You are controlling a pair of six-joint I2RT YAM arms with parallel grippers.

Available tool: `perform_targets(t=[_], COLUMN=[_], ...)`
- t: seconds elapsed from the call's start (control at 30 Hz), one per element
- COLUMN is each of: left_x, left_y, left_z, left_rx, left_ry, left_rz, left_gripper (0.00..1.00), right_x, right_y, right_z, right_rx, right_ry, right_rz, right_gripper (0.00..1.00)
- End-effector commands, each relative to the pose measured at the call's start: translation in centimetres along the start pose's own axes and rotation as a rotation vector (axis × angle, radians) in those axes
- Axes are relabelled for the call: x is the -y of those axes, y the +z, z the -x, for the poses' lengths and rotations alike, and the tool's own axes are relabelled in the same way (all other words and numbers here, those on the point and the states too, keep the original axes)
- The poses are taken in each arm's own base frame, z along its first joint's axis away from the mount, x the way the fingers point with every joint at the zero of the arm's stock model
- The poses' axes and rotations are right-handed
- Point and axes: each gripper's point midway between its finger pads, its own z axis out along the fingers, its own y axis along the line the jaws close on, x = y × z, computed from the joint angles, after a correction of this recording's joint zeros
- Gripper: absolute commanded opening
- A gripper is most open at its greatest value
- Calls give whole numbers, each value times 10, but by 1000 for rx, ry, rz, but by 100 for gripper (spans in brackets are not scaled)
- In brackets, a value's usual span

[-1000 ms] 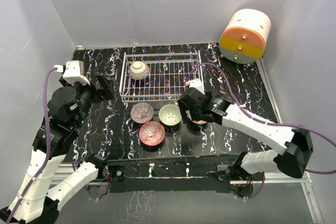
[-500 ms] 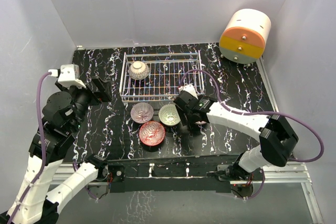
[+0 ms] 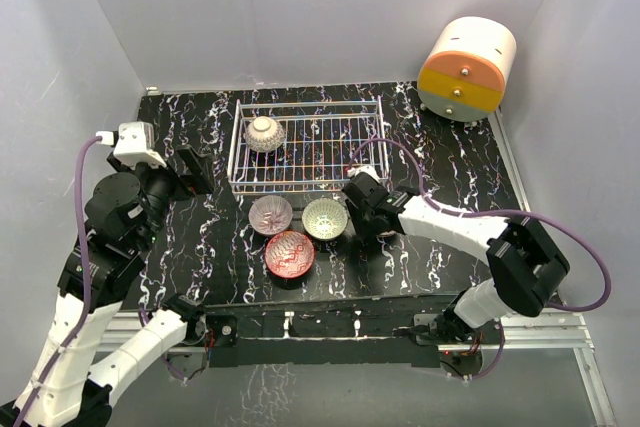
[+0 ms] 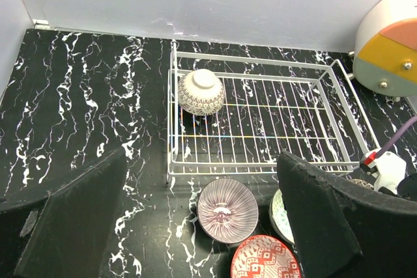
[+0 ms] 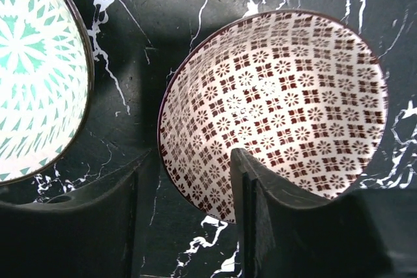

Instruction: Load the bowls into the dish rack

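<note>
The brown-and-white bowl (image 5: pixel 280 96) stands upright on the black table. My right gripper (image 5: pixel 189 167) straddles its near rim, one finger inside the bowl and the other outside with a gap left, so it is open. In the top view that gripper (image 3: pixel 372 225) hides this bowl. Left of it lie the pale green bowl (image 3: pixel 324 218), the pinkish bowl (image 3: pixel 270 214) and the red bowl (image 3: pixel 289 253). Another bowl (image 3: pixel 265 133) sits upside down in the far left corner of the dish rack (image 3: pixel 236 152). My left gripper (image 4: pixel 199 226) hovers wide open and empty above the table at the left.
A round orange-and-cream drawer unit (image 3: pixel 466 69) stands at the back right corner. Grey walls close the table on three sides. The right arm's purple cable loops over the rack's right end (image 3: pixel 380 137).
My right gripper's jaws have narrowed round the brown-and-white bowl's rim and the wrist has shifted slightly. The left arm barely moved. The bowls have not moved.
</note>
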Motion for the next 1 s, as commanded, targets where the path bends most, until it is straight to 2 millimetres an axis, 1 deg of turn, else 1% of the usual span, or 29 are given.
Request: perform_targets(t=[0.0,0.1,0.27,0.33,0.43,0.47,0.57,0.63,0.7,0.77,0.9,0.97], left_x=[0,0,-2,-2,-2,-2,-2,-1,-1,0,0,0], left_y=[5,5,2,2,2,2,2,3,3,2,0,0], left_z=[-4,-4,-2,-3,-3,-3,-2,-2,-2,-2,0,1], left_rx=[-7,-8,-1,-3,-3,-2,2,3,2,3,12,14], left_ry=[10,12,8,9,10,10,12,12,12,12,6,3], left_rz=[9,9,10,12,12,12,10,9,6,2,-2,-6], left_gripper=[97,97,97,97,97,97,97,97,97,97,97,97], right_x=[-8,-6,0,4,8,9,9,4,-2,-11,-25,-27], right_y=[6,10,13,11,2,-3,-13,-21,-33,-52,-101,-119], right_z=[4,1,-5,-6,-2,0,2,5,11,24,66,82], right_rx=[24,11,-12,-18,-15,-9,0,6,16,41,164,207], right_ry=[18,35,67,79,93,98,111,119,130,142,162,169], right_rz=[32,11,-35,-59,-77,-73,-55,-21,29,100,233,269], right_gripper=[45,43,23,18,9,8,8,8,8,8,8,8])
